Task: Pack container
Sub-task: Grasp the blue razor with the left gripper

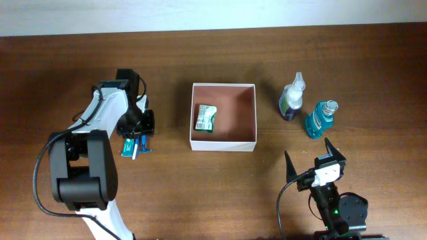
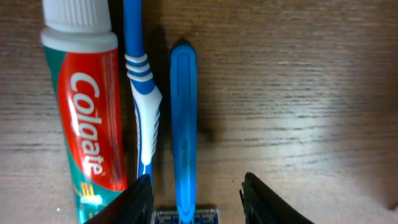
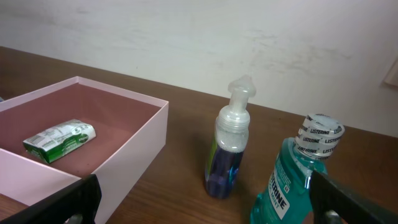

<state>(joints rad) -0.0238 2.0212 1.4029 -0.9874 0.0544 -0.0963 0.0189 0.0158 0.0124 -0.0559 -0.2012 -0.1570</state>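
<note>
- The right gripper, nearest, stands wide open and empty, short of a mouthwash bottle.
- The left gripper is open, its jaws astride a blue razor beside a toothbrush.
- The container sits mid-table between the arms, with a green packet inside.

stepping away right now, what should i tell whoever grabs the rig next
Left end effector: open, low over the table, jaws either side of the blue razor; toothbrush and Colgate tube lie beside it.
Right end effector: open, empty, near the pump bottle and Listerine bottle, both standing right of the container.
Done: one small green packet in the container.
Left to pack: razor, toothbrush, tube, both bottles, all on the table.
</note>
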